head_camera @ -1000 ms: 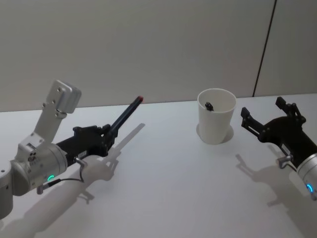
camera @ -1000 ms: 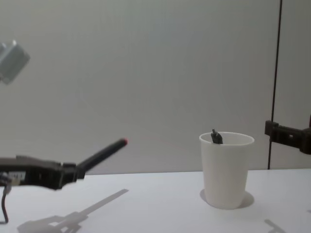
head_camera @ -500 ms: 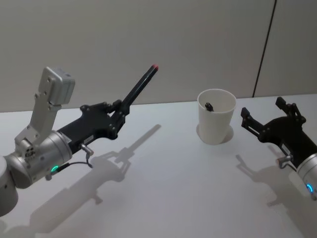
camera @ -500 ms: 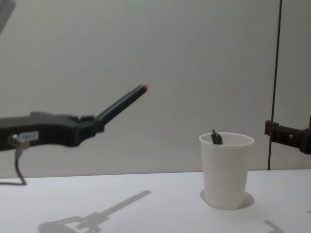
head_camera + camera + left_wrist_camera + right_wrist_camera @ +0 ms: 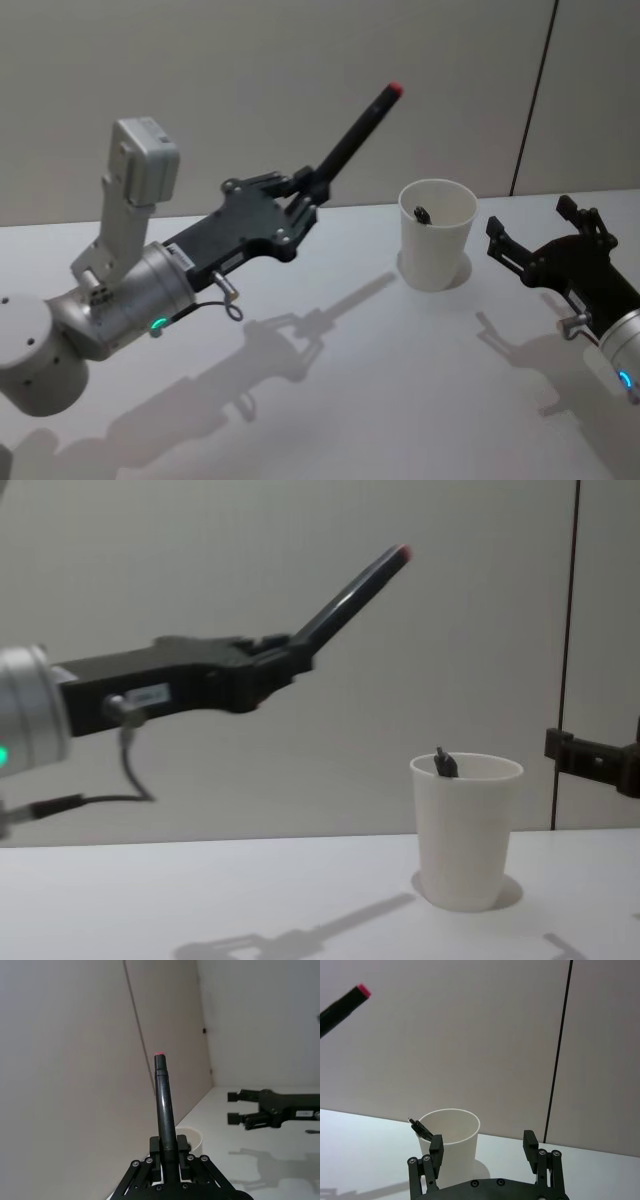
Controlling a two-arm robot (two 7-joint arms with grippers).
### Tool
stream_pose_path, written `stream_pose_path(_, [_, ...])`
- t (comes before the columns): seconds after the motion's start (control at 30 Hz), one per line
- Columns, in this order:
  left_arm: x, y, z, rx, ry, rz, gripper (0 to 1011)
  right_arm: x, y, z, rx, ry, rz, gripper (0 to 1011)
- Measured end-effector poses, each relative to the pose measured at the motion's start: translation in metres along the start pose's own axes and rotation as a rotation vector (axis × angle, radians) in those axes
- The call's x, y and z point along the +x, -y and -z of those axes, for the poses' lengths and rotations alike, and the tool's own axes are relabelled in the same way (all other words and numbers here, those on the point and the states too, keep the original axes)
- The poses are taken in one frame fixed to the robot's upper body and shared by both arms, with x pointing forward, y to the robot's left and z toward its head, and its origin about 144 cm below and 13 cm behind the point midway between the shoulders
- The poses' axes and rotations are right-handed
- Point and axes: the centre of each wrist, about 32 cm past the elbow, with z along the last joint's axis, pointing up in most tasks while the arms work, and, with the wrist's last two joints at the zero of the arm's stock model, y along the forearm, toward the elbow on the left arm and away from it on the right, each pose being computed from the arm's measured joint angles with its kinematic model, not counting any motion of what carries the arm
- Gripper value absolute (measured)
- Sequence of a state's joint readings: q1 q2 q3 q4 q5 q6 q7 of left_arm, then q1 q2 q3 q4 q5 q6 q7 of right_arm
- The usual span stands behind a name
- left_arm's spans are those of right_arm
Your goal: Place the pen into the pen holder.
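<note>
My left gripper [image 5: 305, 190] is shut on a black pen [image 5: 355, 135] with a red tip, held high above the table and slanting up toward the right. The pen's tip is left of and above the pen holder [image 5: 437, 235], a white paper cup standing on the table. A dark pen end [image 5: 422, 213] pokes up inside the cup at its rim. From the chest, the pen [image 5: 355, 592] hangs well above the cup [image 5: 465, 830]. My right gripper [image 5: 535, 225] is open just right of the cup, with nothing between its fingers [image 5: 436, 1146].
The white table [image 5: 330, 400] stretches bare in front of the cup, crossed by the arms' shadows. A grey wall [image 5: 250, 90] with a dark vertical seam [image 5: 533, 100] stands right behind the table's far edge.
My left arm has raised the pen and swung it right, toward the cup. The cup and my right gripper have stayed still.
</note>
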State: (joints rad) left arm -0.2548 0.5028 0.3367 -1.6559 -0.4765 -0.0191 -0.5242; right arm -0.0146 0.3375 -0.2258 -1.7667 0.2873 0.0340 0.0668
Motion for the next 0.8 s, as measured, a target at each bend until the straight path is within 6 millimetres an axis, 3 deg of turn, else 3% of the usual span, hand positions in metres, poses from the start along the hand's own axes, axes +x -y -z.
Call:
stream_pose_path(0.4, [-0.013,0.03,0.002,-0.102,0.0,0.11,194,0.0,0.0,0.0,0.0,0.0,0.0,1001])
stream_pose_path(0.8, [-0.021,0.044,0.003,-0.121,0.001,0.155,193,0.0,0.0,0.0,0.0,0.0,0.0,1001])
